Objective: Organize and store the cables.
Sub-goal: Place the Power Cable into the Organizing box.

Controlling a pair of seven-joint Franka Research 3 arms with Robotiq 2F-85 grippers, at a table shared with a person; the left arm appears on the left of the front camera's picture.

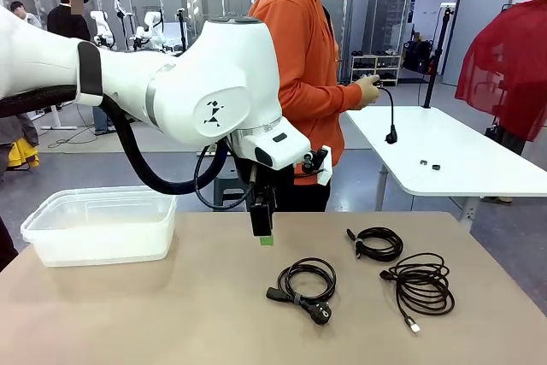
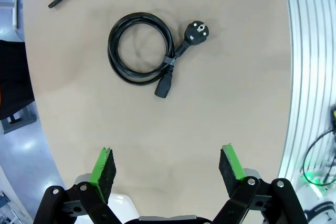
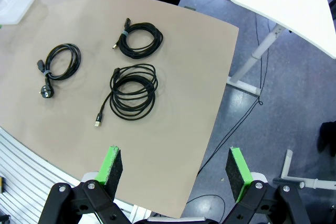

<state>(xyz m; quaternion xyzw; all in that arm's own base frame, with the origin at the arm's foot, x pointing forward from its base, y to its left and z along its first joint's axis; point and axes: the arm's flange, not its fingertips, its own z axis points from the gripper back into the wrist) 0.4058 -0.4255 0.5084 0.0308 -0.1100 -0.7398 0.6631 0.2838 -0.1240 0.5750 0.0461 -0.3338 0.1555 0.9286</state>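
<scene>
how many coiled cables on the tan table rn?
3: a power cord near the middle, a small coil farther back toward the person, a looser coil at the right. The person holds another cord beyond the table.

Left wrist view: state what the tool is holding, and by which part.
Nothing. The left tool is open and empty above the table; the coiled power cord lies ahead of it, untouched.
</scene>
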